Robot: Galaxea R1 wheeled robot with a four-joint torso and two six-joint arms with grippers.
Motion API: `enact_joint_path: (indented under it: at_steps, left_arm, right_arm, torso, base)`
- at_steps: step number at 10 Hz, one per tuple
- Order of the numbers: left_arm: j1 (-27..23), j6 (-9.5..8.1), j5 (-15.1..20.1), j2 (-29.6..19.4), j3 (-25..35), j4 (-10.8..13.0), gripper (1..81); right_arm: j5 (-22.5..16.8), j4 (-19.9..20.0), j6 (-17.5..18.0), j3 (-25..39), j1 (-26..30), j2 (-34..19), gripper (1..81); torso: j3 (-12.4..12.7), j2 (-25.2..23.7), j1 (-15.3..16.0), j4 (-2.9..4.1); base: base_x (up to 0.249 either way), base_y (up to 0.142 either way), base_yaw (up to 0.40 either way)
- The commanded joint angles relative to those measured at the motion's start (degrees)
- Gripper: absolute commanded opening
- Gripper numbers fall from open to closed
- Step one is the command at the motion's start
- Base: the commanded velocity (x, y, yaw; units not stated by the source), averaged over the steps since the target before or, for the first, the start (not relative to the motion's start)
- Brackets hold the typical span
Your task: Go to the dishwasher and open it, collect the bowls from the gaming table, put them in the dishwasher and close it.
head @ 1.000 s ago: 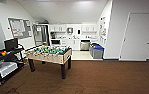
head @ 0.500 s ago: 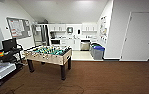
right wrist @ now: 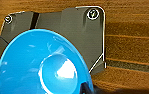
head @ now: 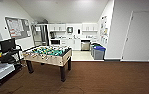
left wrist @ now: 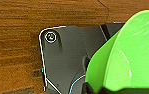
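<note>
In the left wrist view a bright green bowl (left wrist: pixel 130 55) hangs over the brown wood floor, with my left gripper (left wrist: pixel 110 90) shut on its lower rim. The right wrist view has a blue bowl (right wrist: pixel 40 65) carried the same way, my right gripper (right wrist: pixel 86 88) shut on its edge. The dishwasher (head: pixel 85 45), a steel front under the white counter, stands far ahead in the kitchen nook with its door closed. The white-topped, yellow-rimmed gaming table is out of view.
A table-football table (head: pixel 48 53) with a green field stands ahead on the left. A black cart (head: pixel 3 62) with a monitor is at the far left. Blue-lidded bins (head: pixel 98 52) sit by the right wall near the kitchen, and a white door (head: pixel 140 37) is on the right.
The head view has shifted only slightly, which is the camera moving. The bowls stay in the grippers.
</note>
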Motion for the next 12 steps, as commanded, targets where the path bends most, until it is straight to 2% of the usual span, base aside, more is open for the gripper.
enact_joint_path:
  at_steps: [1, 9, 12]
  left_arm:
    - [-3.0, 0.20, 1.9, -1.2, 0.3, 0.0, 1.0]
    - [-3.0, 0.11, 1.9, -1.2, 0.3, 0.0, 1.0]
    - [-3.0, 0.11, 1.9, -1.2, 0.3, 0.0, 1.0]
  right_arm:
    - [-2.1, -0.6, -0.2, -0.5, 2.5, -0.7, 1.0]
    - [-2.1, -0.6, -0.1, -0.5, 2.5, -0.7, 1.0]
    - [-2.1, -0.6, -0.1, -0.5, 2.5, -0.8, 1.0]
  torso:
    - [0.0, 0.0, 0.0, 0.00]
    - [0.0, 0.0, 0.0, 0.00]
    - [0.0, 0.0, 0.0, 0.00]
  base:
    - [0.119, 0.000, 0.000]
    - [0.119, 0.000, 0.000]
    - [0.118, -0.077, 0.000]
